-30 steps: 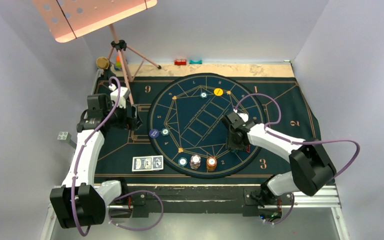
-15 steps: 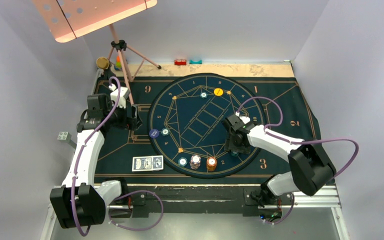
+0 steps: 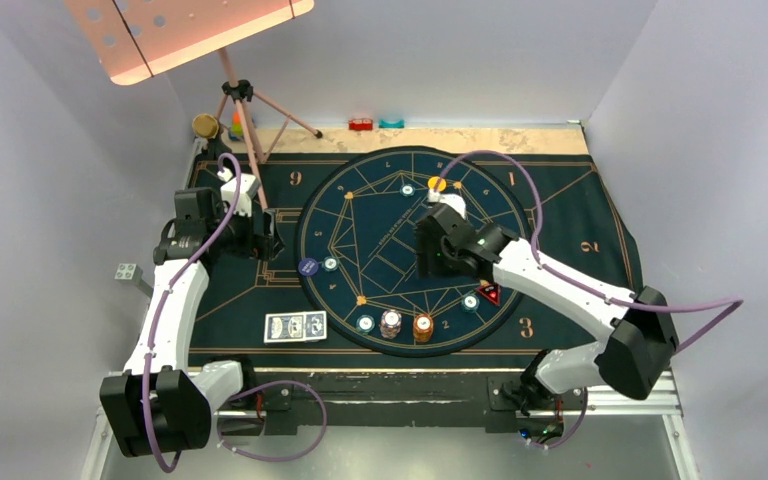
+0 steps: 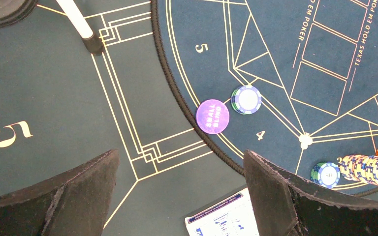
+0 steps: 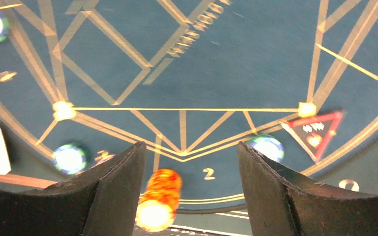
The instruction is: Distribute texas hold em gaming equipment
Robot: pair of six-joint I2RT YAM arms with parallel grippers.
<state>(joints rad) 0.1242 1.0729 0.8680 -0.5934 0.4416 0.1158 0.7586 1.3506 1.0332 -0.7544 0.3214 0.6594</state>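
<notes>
Swung up and left since 1 second ago with the right gripper (image 5: 191,147), off the red triangular marker (image 3: 488,294), now lying flat beside a teal-and-white chip (image 3: 470,300) near the right-front edge of the round dark blue mat (image 3: 350,230). Hovers over the middle, fingers apart on nothing, forearm stretched diagonally. Keeps the left gripper (image 4: 181,155) spread wide and empty over the left rim, near a purple disc (image 4: 212,116). Leaves open felt between both arms. Crowds the front edge with a white chip stack (image 3: 391,323), an orange chip stack (image 3: 423,327) and blue-backed cards (image 3: 295,326).
</notes>
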